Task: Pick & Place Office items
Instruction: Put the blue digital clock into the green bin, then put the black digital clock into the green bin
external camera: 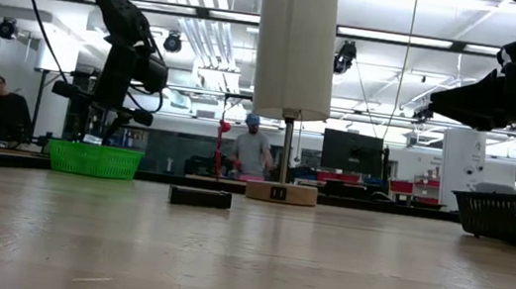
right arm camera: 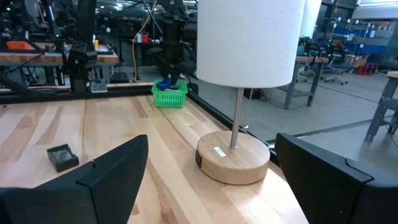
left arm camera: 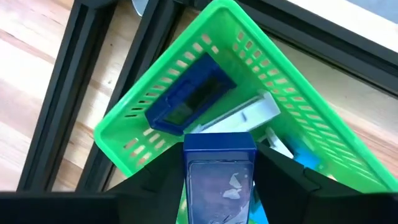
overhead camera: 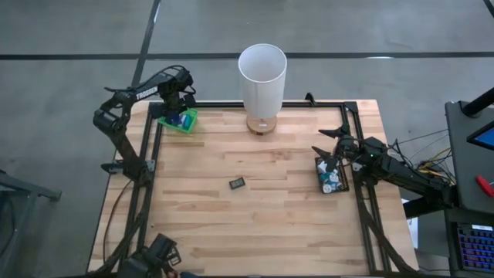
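The green tray (overhead camera: 182, 121) sits at the table's far left corner, to the left of the lamp (overhead camera: 262, 85), and the left gripper (left arm camera: 217, 180) hangs directly over it, pinching a dark blue rectangular item (left arm camera: 219, 177) between its fingers. Inside the tray lie another dark blue rectangle (left arm camera: 189, 99), a white block (left arm camera: 245, 117) and a teal bit (left arm camera: 305, 157), spread across its floor. To the right of the lamp, at the table's right edge, stands the black tray (overhead camera: 332, 176), which holds several small pale and teal pieces (overhead camera: 330, 179); how many, I cannot tell. The right gripper (overhead camera: 333, 147) hovers over that tray's far end with its fingers spread wide and nothing between them. One dark item (overhead camera: 237, 183) lies alone on the bare wood in front of the lamp, well apart from both trays.
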`<state>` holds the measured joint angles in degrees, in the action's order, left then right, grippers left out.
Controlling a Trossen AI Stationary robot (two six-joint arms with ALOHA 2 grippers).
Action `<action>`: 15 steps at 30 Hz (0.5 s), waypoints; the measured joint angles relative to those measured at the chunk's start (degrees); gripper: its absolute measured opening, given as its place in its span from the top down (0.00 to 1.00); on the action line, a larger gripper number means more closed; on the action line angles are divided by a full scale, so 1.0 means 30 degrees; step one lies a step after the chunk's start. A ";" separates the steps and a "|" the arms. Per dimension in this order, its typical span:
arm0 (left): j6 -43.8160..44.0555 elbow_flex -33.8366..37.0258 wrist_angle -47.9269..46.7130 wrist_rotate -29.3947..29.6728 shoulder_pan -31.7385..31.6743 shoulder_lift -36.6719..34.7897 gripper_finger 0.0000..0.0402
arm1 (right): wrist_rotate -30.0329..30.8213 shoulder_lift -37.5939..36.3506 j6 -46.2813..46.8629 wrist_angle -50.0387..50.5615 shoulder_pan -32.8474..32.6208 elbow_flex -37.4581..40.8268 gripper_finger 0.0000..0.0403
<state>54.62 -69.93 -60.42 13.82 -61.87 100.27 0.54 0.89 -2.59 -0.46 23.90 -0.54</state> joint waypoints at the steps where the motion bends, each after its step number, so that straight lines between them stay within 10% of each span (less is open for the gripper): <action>1: -0.0097 0.0000 0.0000 -0.0058 0.0000 0.0000 0.55 | 0.0000 0.0004 0.0000 0.0000 0.0000 0.0000 0.13; 15: -0.0925 0.0000 0.0000 -0.0361 0.0000 0.0000 0.45 | 0.0000 0.0005 0.0000 -0.0004 0.0004 0.0000 0.14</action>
<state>51.85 -69.93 -60.42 12.74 -61.87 100.27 0.54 0.90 -2.59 -0.47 23.91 -0.54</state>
